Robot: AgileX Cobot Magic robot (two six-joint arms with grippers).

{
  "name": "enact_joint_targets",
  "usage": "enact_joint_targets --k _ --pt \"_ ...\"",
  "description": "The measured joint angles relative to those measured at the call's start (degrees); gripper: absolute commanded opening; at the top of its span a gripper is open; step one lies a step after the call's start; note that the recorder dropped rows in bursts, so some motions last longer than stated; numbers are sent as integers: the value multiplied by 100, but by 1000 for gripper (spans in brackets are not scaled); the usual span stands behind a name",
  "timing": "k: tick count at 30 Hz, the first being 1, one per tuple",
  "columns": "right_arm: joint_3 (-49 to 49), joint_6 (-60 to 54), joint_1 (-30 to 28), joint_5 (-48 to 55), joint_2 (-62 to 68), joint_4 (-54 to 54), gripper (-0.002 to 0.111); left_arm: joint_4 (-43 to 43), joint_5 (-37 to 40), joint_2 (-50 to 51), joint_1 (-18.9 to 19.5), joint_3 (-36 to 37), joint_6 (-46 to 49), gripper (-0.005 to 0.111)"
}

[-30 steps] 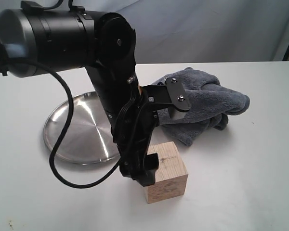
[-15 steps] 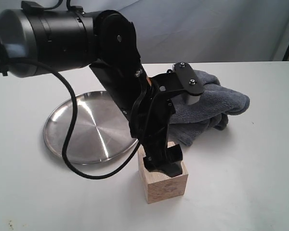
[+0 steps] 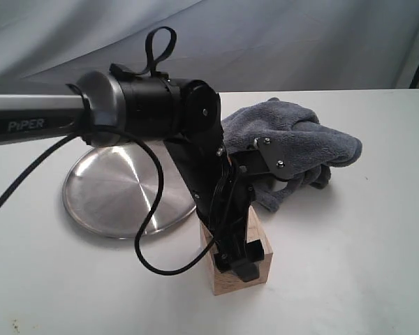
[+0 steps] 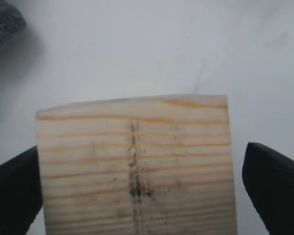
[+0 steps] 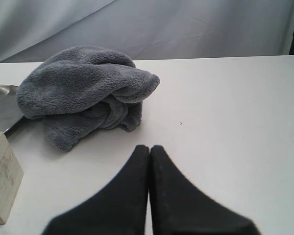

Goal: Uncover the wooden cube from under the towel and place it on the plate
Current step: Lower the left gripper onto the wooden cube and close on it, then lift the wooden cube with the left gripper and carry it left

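The wooden cube (image 3: 228, 282) stands uncovered on the white table, in front of the plate (image 3: 112, 195) and the towel (image 3: 300, 139). My left gripper (image 3: 239, 262) is lowered over the cube, open, with one finger on each side. In the left wrist view the cube (image 4: 137, 161) fills the space between the fingers (image 4: 272, 186); one finger touches it and the other shows a thin gap. My right gripper (image 5: 149, 152) is shut on nothing, low over bare table, facing the bunched towel (image 5: 83, 88) and the cube (image 5: 2, 181). The right gripper is out of the exterior view.
The towel lies crumpled behind the cube, just right of the plate's rim (image 5: 0, 105). A loose black cable (image 3: 150, 230) from the left arm hangs over the plate's near edge. A grey backdrop closes off the table's far side.
My left arm has swung right and down: the gripper went from beside the cube's left face to straddling it from above. The cube, towel and plate have not moved.
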Motion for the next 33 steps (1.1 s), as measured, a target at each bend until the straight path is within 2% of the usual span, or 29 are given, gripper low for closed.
enact_joint_targets --k 11,13,15,16,19,20,21,29,33 --pt "0 0 0 0 0 0 0 0 -175 211 0 12 13 104" --pt "0 0 0 0 0 0 0 0 -175 211 0 12 13 100" --pt "0 0 0 0 0 0 0 28 -175 211 0 12 13 86" --pt "0 0 0 0 0 0 0 91 -175 211 0 12 13 74" --pt "0 0 0 0 0 0 0 263 -88 211 0 12 8 25" --pt "0 0 0 0 0 0 0 305 -65 211 0 12 8 5" --pt "0 0 0 0 0 0 0 317 -35 211 0 12 8 1" --pt "0 0 0 0 0 0 0 450 539 114 0 12 44 0" --pt "0 0 0 0 0 0 0 475 443 -515 0 48 44 0"
